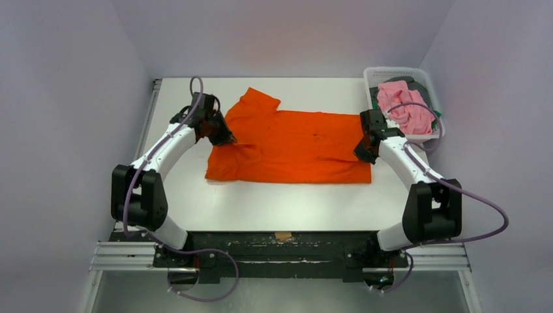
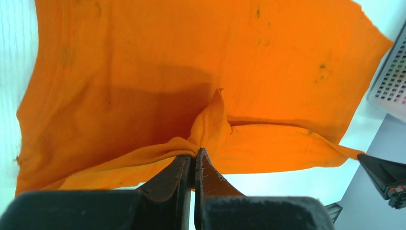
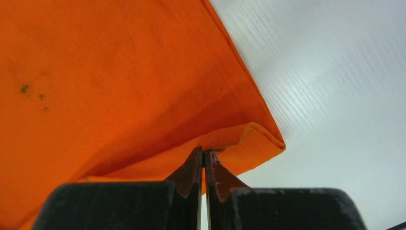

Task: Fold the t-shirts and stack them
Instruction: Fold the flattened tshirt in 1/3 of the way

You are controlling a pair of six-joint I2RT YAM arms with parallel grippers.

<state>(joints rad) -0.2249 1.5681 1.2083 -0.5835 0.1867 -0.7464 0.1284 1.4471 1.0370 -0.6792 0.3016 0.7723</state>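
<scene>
Bright orange short-sleeved cloth t-shirt (image 1: 290,147): laid lengthwise across the middle of the white surface (image 1: 293,202), one sleeve pointing to the far left, tiny dark specks on the fabric. Mostly flat, near long edge straight. Doubled layer visible at the right end in the right wrist view, so judged partly folded at most, not a finished packet.

Left hand (image 2: 195,155): pressed together on a raised pucker of orange cloth at the shirt's left end, just on the near side of the sleeve. Right hand (image 3: 204,154): pressed together on the doubled corner at the shirt's right end. Same garment pinched at opposite ends.

Light pink crumpled t-shirt (image 1: 405,104): heaped in the white plastic mesh basket (image 1: 391,70) at the far right corner of the surface, on top of darker cloth (image 1: 425,88) of uncertain count. Unfolded.

Progress, as a judgement: early. No folded shirt set aside, no stack anywhere in view. Remaining: complete the folds on the orange shirt, place as stack base, then draw out, fold and stack the pink and the dark garments.
</scene>
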